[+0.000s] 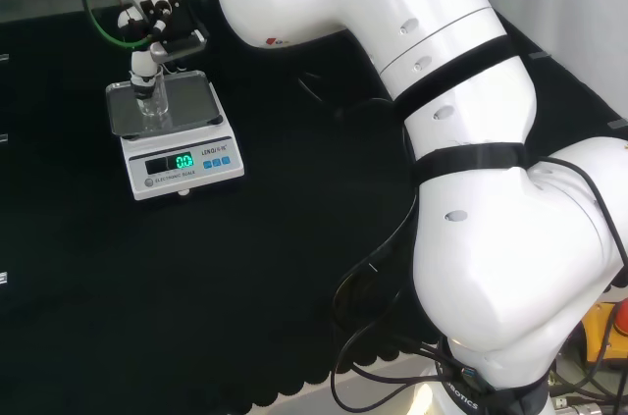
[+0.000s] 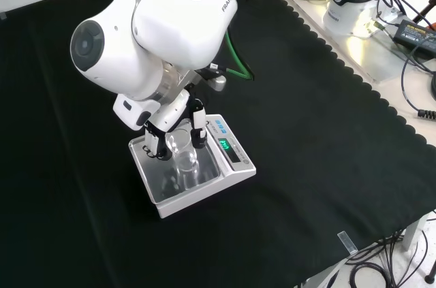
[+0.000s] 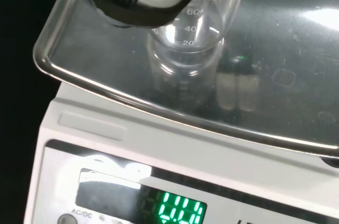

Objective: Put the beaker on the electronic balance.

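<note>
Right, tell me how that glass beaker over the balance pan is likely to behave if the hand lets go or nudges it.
The beaker is clear, thin-walled glass, so probably fragile and fairly light. It looks tall for its base, so a sideways nudge from the hand could tip it. The balance has a smooth, shiny metal pan, so it may slide rather than grip.

Black cloth [image 2: 327, 138] with a scalloped edge covers the bench; cables [image 2: 409, 22] pile up past its far right corner.
</note>
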Robot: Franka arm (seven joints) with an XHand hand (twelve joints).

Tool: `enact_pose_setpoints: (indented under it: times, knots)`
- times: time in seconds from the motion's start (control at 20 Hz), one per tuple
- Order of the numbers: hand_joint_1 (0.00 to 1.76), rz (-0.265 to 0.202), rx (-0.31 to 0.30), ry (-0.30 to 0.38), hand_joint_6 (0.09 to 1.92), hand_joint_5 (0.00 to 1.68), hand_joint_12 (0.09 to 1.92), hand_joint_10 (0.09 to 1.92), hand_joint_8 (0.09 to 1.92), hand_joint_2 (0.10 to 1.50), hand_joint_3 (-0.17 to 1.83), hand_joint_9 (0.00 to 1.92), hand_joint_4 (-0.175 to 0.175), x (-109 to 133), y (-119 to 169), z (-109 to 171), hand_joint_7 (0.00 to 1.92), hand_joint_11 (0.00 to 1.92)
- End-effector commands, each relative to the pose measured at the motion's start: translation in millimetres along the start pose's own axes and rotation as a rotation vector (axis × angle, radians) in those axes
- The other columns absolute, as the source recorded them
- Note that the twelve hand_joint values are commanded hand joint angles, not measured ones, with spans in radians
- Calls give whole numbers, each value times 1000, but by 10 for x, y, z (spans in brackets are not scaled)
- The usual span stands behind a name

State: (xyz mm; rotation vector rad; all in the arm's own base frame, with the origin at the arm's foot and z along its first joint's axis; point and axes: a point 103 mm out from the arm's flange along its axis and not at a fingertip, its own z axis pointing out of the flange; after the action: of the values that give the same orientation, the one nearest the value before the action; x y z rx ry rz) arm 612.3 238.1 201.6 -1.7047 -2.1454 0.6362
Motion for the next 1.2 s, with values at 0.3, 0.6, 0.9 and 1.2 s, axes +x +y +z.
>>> enact_pose_setpoints:
  times: [0.3, 0.6, 0.9, 1.2]
  knots:
    - [1260, 69, -110, -17, 1051, 917, 895, 871, 1141, 859, 525, 1403, -131, -76, 18, 58, 1077, 1387]
    - [1260, 85, -161, 1, 1050, 918, 895, 871, 1141, 857, 527, 1402, -130, -109, 38, 79, 1078, 1386]
    - [1258, 96, -166, 22, 1038, 930, 851, 833, 1113, 847, 533, 1407, -119, -139, 51, 55, 1090, 1425]
    - [1149, 98, -131, 13, 1055, 959, 696, 680, 1007, 1007, 238, 1453, -175, -129, 86, 91, 1093, 1570]
